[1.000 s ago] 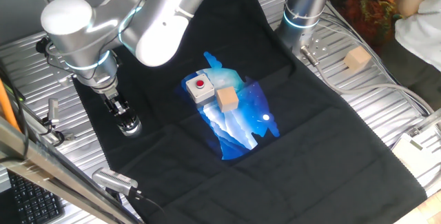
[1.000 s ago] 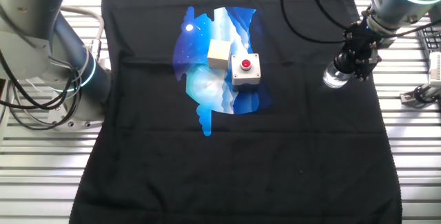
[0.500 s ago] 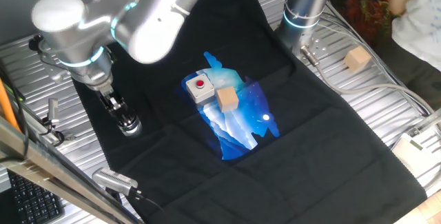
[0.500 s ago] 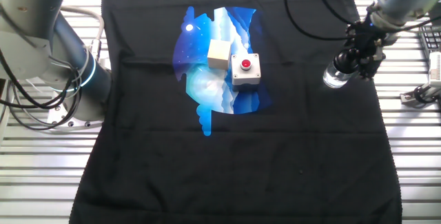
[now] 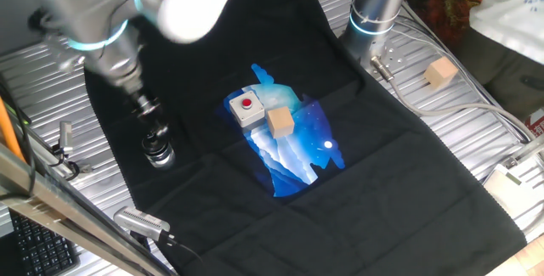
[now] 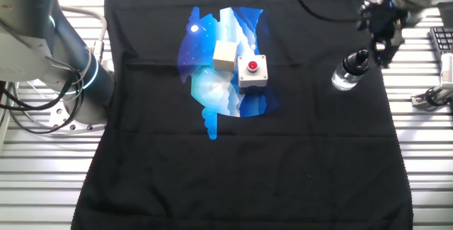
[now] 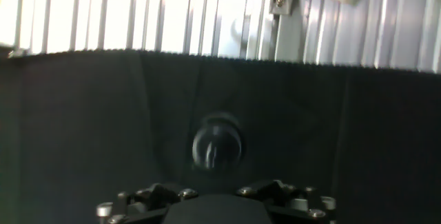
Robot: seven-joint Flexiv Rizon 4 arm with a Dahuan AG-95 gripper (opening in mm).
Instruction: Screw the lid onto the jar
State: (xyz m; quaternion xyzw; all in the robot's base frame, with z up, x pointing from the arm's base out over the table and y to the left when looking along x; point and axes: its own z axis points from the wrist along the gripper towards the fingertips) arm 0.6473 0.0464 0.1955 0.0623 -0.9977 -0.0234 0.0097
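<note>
The jar [image 6: 344, 80], small clear glass, stands upright on the black cloth near its edge, with the black lid [image 6: 356, 61] sitting on top of it. In the one fixed view the jar with its lid [image 5: 158, 151] shows just below my gripper [image 5: 150, 121]. My gripper [image 6: 383, 53] hangs above and a little beyond the lid, apart from it, jaws open with nothing between them. The hand view looks straight down on the round dark lid [image 7: 217, 146], blurred; only the dark base of the hand shows at the bottom edge.
A grey box with a red button [image 5: 246, 108] and a tan wooden cube [image 5: 280, 122] sit on the blue picture in the cloth's middle. Another wooden cube [image 5: 440, 73] lies on the metal table. A second arm's base [image 6: 67, 81] stands at the cloth's side.
My gripper was down around the lid on the jar and has since let go and risen away. The jar with its lid stays where it was.
</note>
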